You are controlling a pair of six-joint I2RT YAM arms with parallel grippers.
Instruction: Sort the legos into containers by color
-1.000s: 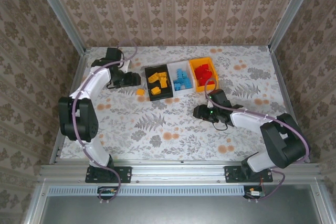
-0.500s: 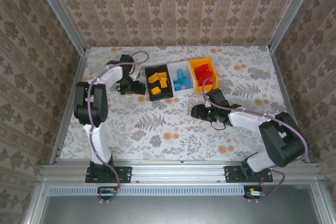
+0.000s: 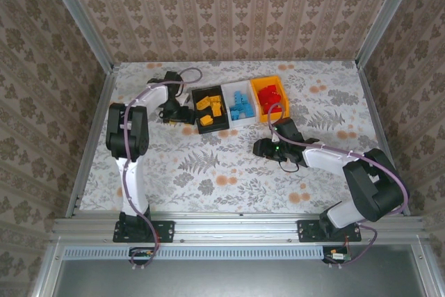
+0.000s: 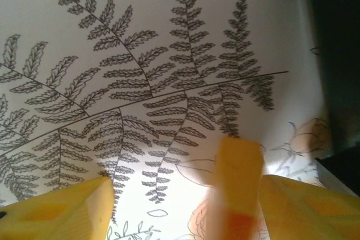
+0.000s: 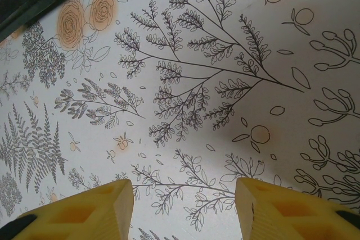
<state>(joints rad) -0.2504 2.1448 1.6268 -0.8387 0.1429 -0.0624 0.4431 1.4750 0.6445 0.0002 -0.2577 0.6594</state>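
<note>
Top external view is showing the left gripper (image 3: 182,115) positioned low, just beside the left wall of the black tray (image 3: 221,127). Left wrist view is showing its jaws standing wide, with a blurred orange-yellow brick (image 4: 239,164) sitting between the fingers (image 4: 62,212), nearer the one at the right of that view; contact cannot be determined. Over the floral tablecloth (image 5: 185,54), the right gripper (image 3: 259,148) is hanging with jaws partly apart, holding nothing. Sorted items are lying as follows: orange-yellow bricks (image 3: 208,106) in the black tray, light blue bricks (image 3: 240,106) in the white tray (image 3: 228,95), red bricks (image 3: 268,95) in the orange-yellow tray (image 3: 277,83).
</note>
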